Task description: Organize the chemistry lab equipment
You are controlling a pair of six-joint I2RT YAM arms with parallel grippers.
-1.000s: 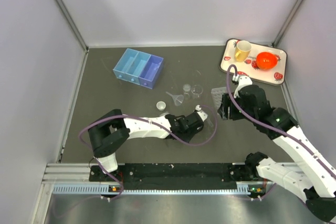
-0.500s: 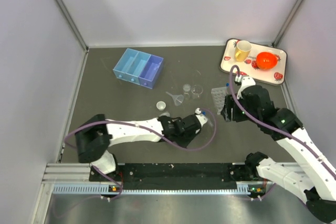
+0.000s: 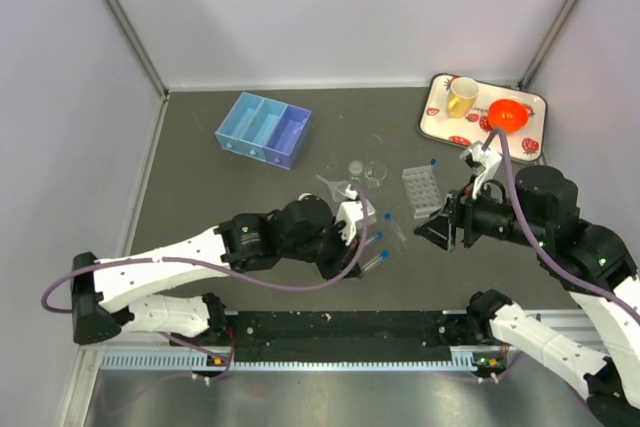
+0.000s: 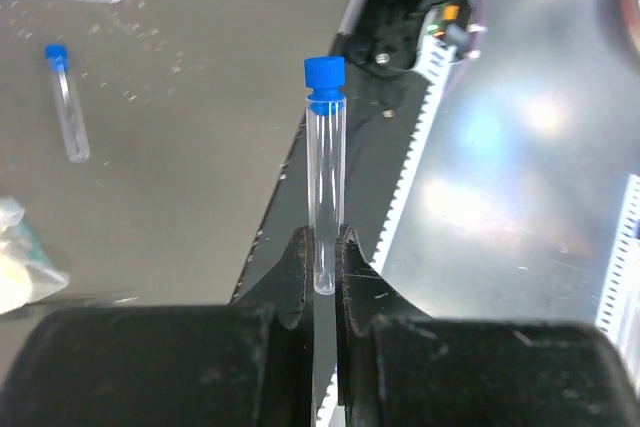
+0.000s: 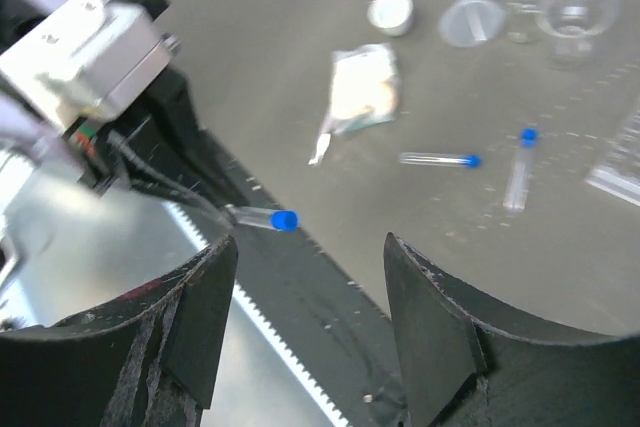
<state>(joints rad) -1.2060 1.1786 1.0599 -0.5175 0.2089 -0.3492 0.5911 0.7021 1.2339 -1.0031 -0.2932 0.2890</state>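
My left gripper is shut on the bottom end of a clear blue-capped tube and holds it above the table's near edge; the tube also shows in the top view and the right wrist view. Two more tubes lie loose on the table. The clear tube rack stands at centre right. Two tiny beakers and the funnel sit behind my left arm. The bag of white material lies near the funnel. My right gripper is open and empty, just right of the loose tubes.
The blue three-compartment tray stands at the back left. A strawberry-patterned tray at the back right holds a yellow mug and an orange bowl. A small white cup sits by the funnel. The black rail runs along the near edge.
My left arm has swung its wrist up and round, lifting a tube off the table toward the near edge. My right gripper has risen beside the rack.
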